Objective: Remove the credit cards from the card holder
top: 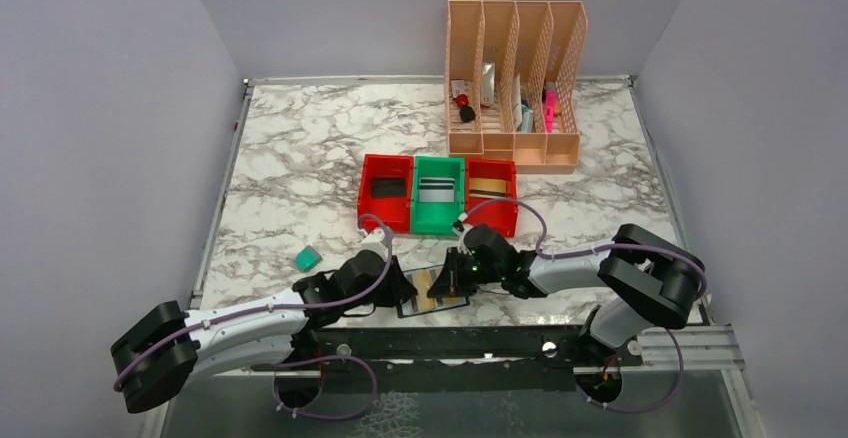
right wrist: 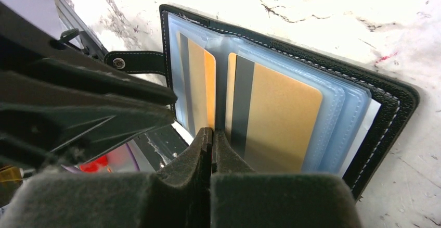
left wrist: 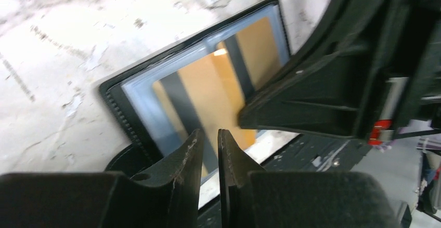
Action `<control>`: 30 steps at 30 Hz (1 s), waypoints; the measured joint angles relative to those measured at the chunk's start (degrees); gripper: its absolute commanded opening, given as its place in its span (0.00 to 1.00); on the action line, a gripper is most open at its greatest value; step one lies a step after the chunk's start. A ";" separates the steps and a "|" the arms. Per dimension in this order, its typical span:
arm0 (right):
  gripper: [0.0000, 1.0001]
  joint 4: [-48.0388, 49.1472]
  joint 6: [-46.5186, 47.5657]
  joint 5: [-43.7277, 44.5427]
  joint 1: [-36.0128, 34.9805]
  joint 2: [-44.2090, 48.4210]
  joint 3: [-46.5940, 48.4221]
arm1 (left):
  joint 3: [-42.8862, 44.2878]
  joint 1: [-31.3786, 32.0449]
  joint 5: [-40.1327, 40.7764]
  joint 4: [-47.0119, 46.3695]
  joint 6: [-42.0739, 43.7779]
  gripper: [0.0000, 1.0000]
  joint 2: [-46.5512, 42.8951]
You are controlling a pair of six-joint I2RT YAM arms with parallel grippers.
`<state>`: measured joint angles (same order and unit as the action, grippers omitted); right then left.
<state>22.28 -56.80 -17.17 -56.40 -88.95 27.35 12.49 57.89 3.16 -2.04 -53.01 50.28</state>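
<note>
Card holder (top: 432,293): one, black, bifold. Lies open and flat at the near edge of the table (top: 300,158), in front of the bins and between the two grippers, its near side just beside the black rail (top: 440,343) that carries the arm bases. Shows blue-grey clear sleeves inside and a strap tab (right wrist: 138,61) with a snap jutting from one side.

Table: one, marbled white, walled on three sides. Offers a broad bare stretch on its left half.

File rack (top: 515,88): one, peach, four upright slots. Stands at the far right, well apart from the card holder. Holds small items, too small to name.

Bins: three, touching in a row mid-table: left red bin (top: 387,193), green bin (top: 440,195), right red bin (top: 491,198). Hold one flat card-like piece each.

Grippers: two, both low over the card holder.
- left gripper (left wrist: 209,134): fingers a narrow slit apart, nothing seen between them, tips over the near edge of the sleeves.
- right gripper (right wrist: 210,134): fingers pressed together, tips at the fold. Cannot tell whether a sleeve is nipped.

Credit cards: two in view, orange-gold with a dark stripe, one on each side of the fold: left card (right wrist: 200,82), right card (right wrist: 283,118). Both sit tucked in sleeves.

Teal block (top: 307,257): one, small, on bare marble left of the left gripper.
</note>
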 measured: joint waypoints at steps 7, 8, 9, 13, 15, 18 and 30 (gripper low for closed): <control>0.05 0.09 -0.22 0.00 0.00 0.00 -0.04 | -1.90 0.00 0.83 1.01 -2.49 0.16 0.74; 0.05 0.09 -0.22 0.00 0.00 0.00 -0.04 | -1.90 0.00 0.96 1.16 -2.73 0.16 0.74; 0.05 0.09 -0.22 0.00 0.00 0.02 -0.04 | -1.90 0.00 1.11 1.29 -2.95 0.15 0.72; 0.06 -0.07 -0.22 0.07 0.00 0.15 -0.04 | -1.90 0.00 1.68 1.88 -3.41 0.15 0.44; 0.06 -0.33 -0.22 0.15 0.00 0.48 -0.04 | -1.90 0.00 1.95 2.08 -3.50 0.15 0.42; 0.06 -1.44 -0.17 0.63 0.17 1.55 -0.04 | -1.90 0.00 2.21 2.23 -3.61 0.15 0.55; 0.16 -3.87 -0.15 2.91 0.79 4.81 -1.38 | -1.90 0.00 2.27 1.97 -3.56 0.15 1.03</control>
<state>18.41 -56.95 -14.26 -55.61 -84.14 25.98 10.59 57.89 5.43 -0.08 -56.58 51.31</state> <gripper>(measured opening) 0.087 0.148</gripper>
